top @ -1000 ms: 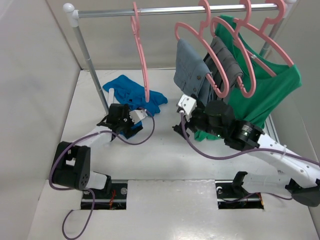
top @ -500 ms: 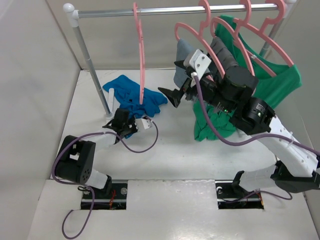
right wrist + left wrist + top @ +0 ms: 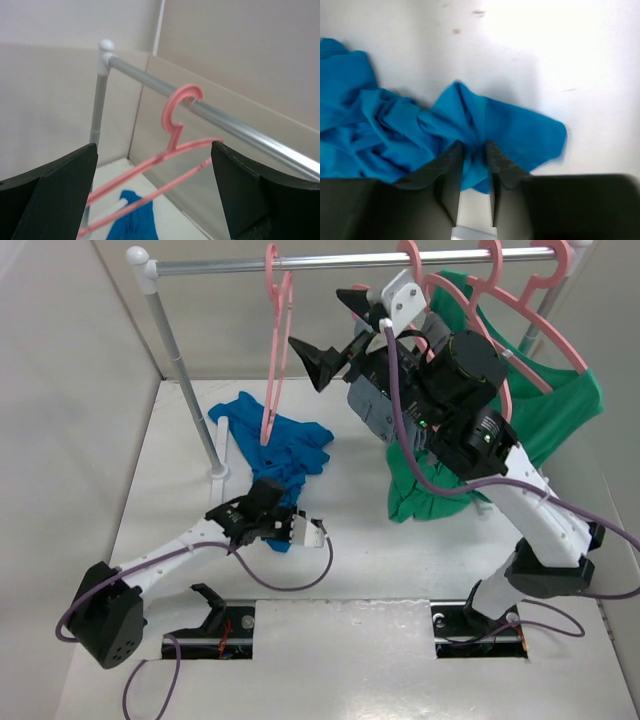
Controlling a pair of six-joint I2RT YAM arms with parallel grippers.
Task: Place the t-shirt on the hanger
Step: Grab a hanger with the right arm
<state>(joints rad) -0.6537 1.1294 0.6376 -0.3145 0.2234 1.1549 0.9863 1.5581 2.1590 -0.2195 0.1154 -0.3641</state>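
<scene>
The hanger (image 3: 274,370) hangs alone on the left stretch of the rail (image 3: 220,265), with open air to its left as far as the upright post (image 3: 185,380). Just to its right the right gripper (image 3: 318,318) fills the gap (jaws spread wide). Beyond it, grey trousers (image 3: 372,415) and the green shirt (image 3: 545,410) crowd the rail. The post stands beside the t-shirt (image 3: 290,445) near the far-left corner of the tabletop (image 3: 400,560), which lies bare toward the middle of its near edge.

A robot lab test cell. Bare panel walls (image 3: 60,390) box in a white table (image 3: 350,560). A left arm (image 3: 170,558) and a right arm (image 3: 540,515) are bolted at 6 o'clock. A steel rail (image 3: 220,265) with hung clothes (image 3: 560,410) spans 12 o'clock.
</scene>
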